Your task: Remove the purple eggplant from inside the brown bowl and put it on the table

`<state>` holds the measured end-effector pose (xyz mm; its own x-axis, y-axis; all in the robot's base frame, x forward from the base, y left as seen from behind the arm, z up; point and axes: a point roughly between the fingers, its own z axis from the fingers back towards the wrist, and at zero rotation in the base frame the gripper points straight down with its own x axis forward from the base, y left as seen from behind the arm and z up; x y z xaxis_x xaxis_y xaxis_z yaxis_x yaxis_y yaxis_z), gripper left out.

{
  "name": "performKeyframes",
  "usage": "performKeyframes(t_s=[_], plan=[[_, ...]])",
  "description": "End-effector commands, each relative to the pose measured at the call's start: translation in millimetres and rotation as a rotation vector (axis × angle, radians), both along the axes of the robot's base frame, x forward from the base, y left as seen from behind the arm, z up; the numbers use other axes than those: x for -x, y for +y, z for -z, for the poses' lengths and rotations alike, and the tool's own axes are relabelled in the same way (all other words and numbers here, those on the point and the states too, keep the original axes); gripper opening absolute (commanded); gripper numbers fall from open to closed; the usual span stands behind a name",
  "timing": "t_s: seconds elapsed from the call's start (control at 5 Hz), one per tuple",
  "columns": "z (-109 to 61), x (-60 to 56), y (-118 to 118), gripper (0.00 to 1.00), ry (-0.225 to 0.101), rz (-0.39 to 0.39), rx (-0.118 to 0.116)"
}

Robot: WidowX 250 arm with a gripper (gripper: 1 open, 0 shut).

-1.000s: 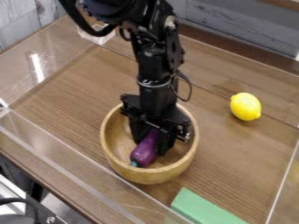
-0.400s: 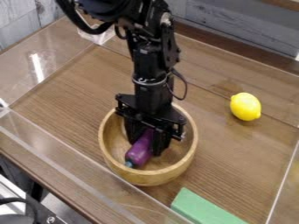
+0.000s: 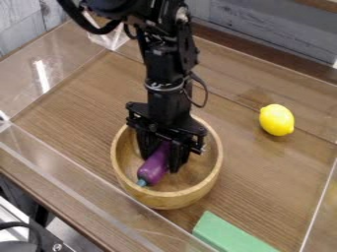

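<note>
The gripper [image 3: 161, 150] pinches the upper end of the eggplant [image 3: 154, 167], which hangs tilted inside the bowl [image 3: 132, 183]; best lifted straight clear of the rim before crossing to bare table [image 3: 93, 98] beside the bowl.

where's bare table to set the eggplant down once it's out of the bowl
Bare table lies left of the brown bowl, up to the clear wall. More lies between bowl and lemon. It is tighter at the front right, near the green block.
</note>
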<state>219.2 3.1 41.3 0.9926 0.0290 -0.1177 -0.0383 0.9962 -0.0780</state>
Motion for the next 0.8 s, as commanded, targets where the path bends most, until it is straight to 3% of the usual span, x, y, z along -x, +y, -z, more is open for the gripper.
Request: performKeyframes(t_s=[0.0, 0.6], plan=[[-18.0, -12.3, 4.2, 0.0, -0.074, -0.016, -0.001], [-23.3, -10.1, 8.7, 0.0, -0.072, -0.036, 0.008]])
